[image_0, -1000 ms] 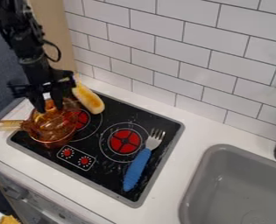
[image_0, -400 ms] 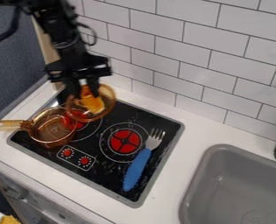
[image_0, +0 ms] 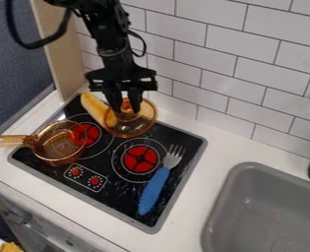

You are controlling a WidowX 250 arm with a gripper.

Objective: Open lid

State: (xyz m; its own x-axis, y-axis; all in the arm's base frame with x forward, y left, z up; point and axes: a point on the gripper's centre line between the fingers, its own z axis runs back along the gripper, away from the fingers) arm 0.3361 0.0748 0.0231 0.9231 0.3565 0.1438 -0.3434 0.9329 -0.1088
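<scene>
While the hand (image_0: 125, 110) grips the lid (image_0: 132, 127) by its knob (image_0: 125, 104), the lid is over the stovetop's (image_0: 121, 194) back part, apart from the open pan (image_0: 57, 144) at left. Yellow oblong item (image_0: 95, 106) partly behind lid; blue-handled fork (image_0: 155, 188) on stovetop.

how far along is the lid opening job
Opening looks done: the transparent amber pot sits uncovered on the black stovetop. In hand is the round transparent amber lid, its knob between the fingers of the black gripper, near the stovetop's back edge. Releasing it is still left; I can't tell whether it already rests on something.
</scene>
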